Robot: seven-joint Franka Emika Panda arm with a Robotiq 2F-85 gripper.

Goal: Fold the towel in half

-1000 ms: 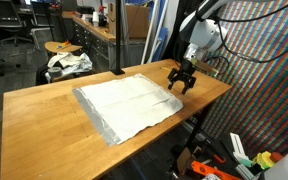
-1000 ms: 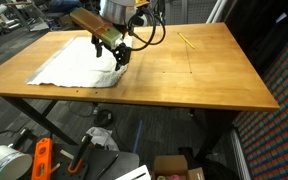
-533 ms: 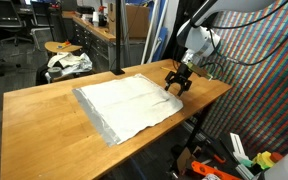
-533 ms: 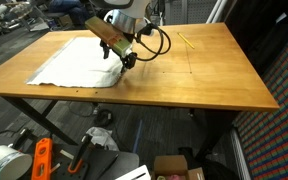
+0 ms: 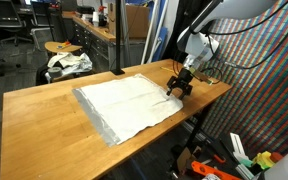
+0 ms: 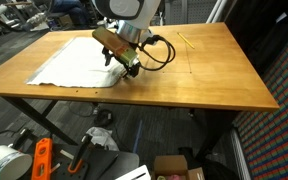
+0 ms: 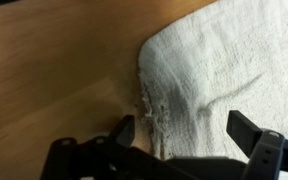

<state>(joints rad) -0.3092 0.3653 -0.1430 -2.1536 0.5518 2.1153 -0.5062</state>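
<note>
A white towel [image 5: 124, 100] lies spread flat on the wooden table [image 5: 44, 115]; it shows in both exterior views [image 6: 74, 62]. My gripper [image 5: 177, 88] is low over the towel's corner by the table's edge, also seen in an exterior view [image 6: 119, 65]. In the wrist view the fingers [image 7: 189, 130] are open and straddle the towel's frayed corner edge [image 7: 209, 70], with bare wood to the left. Nothing is held between them.
A black pole [image 5: 117, 40] stands at the table's far edge. A stool with crumpled cloth [image 5: 67, 62] is behind the table. A yellow stick lies on the table. Tools and boxes [image 6: 44, 160] clutter the area beside the table.
My gripper has dropped lower and shifted slightly onto the towel's corner, tilting as it came down. The towel has not moved.
</note>
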